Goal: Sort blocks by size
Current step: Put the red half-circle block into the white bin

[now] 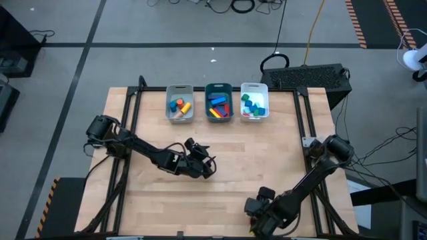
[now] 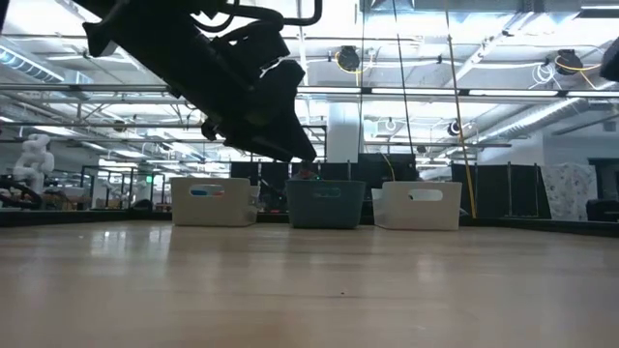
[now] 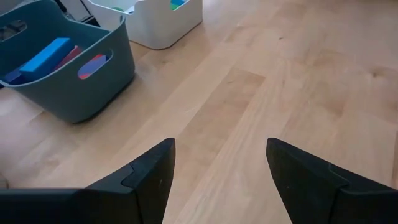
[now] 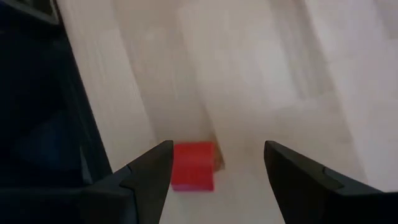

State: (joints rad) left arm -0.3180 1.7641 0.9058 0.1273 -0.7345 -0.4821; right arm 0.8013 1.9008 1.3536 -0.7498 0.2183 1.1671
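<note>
Blocks lie in three trays at the table's far side. The grey tray (image 1: pixel 180 113) holds orange, blue and yellow pieces. The teal tray (image 1: pixel 218 87) holds blue, red and yellow bars (image 3: pixel 45 56). The white tray (image 1: pixel 254 87) holds green and blue cubes. My left gripper (image 1: pixel 205 165) is open and empty above the table's middle, and it also shows in its wrist view (image 3: pixel 221 174). My right gripper (image 1: pixel 257 210) is open at the near edge. A red block (image 4: pixel 194 165) lies on the table between its fingers, close to one finger; the high view hides it.
The three trays also show in the low view: grey (image 2: pixel 213 201), teal (image 2: pixel 326 203) and white (image 2: pixel 418 205). The left arm (image 2: pixel 242 77) hangs over the table there. A dark box (image 1: pixel 310 77) sits beyond the table's far right corner. Bare wooden tabletop (image 1: pixel 267 153) lies between the arms.
</note>
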